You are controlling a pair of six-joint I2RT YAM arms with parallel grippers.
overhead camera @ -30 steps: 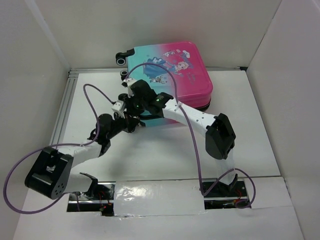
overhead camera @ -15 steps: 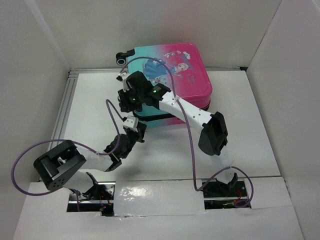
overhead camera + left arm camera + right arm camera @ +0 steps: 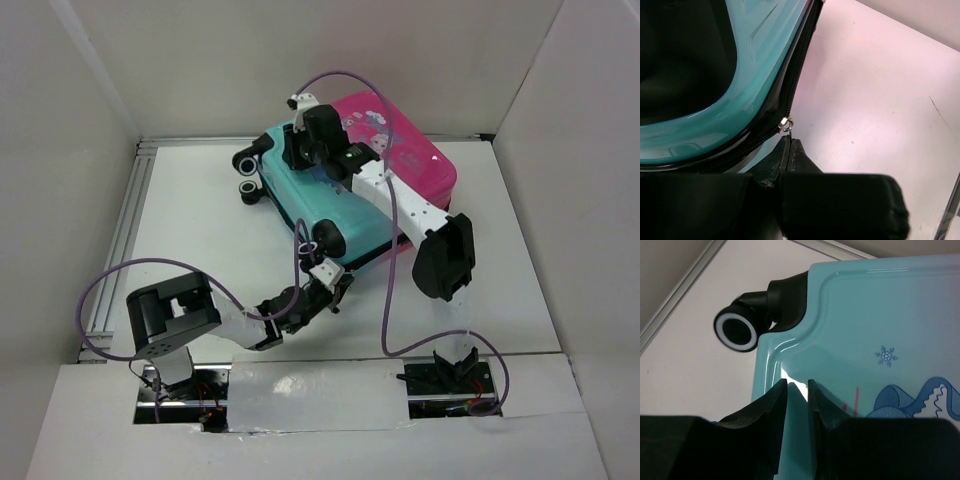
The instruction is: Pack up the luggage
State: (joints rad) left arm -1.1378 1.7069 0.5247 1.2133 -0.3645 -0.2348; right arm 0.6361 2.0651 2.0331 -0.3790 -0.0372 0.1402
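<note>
While folded low, left tool pinches luggage zipper.

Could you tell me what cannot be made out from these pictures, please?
Luggage contents: its shell hides them, every view.
Zipper pull tab: left wrist view, the left gripper covers it.
Cartoon print: right wrist view, cut by frame edge and right gripper.
Rest of zipper: top view, too small.

A flat white matte worktop sits boxed in by plain white panel walls at back, left and right. A ribbed aluminium rail lines its left edge; glossy clear tape reflects soft, even light.
</note>
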